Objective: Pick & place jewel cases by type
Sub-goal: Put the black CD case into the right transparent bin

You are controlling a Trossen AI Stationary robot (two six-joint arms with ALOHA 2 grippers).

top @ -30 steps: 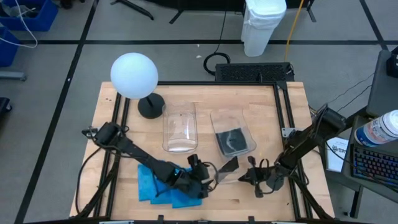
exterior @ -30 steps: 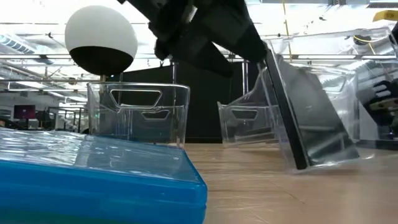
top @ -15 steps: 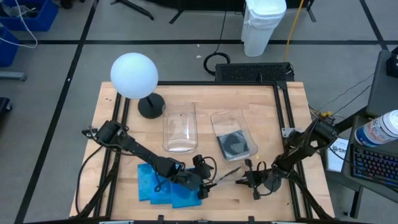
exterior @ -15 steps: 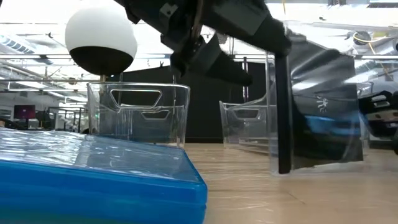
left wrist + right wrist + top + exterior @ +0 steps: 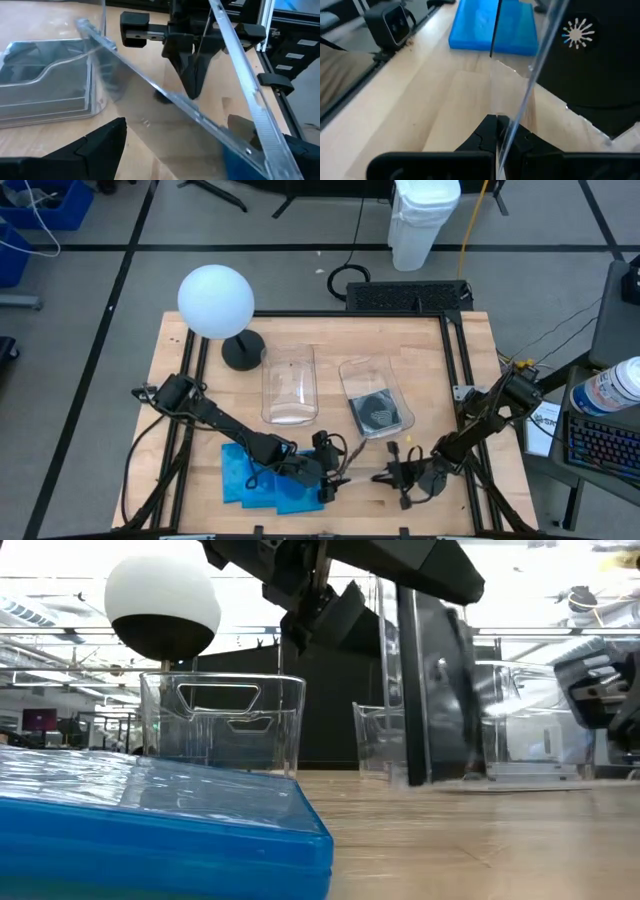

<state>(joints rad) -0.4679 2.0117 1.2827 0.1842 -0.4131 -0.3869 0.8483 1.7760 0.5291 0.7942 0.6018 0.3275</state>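
So both arms are down at the front of the table, just in front of the right bin [image 5: 377, 408], with one clear jewel case [image 5: 430, 690] between them. The case is standing nearly upright on its edge on the wood, and from overhead you mostly see it as a thin sliver. The right gripper [image 5: 506, 131] has its fingers pinched together on the case's edge, so that arm is the one actually holding it. The left gripper [image 5: 335, 468] sits just on the other side with its fingers spread wide and not gripping anything. The right bin already has a patterned clear case lying in it, and it's directly behind the held case, further back on the table. The blue jewel cases [image 5: 262, 472] are stacked off to the left of the right bin, under the left arm. My guess is the right arm carries it back into that bin.
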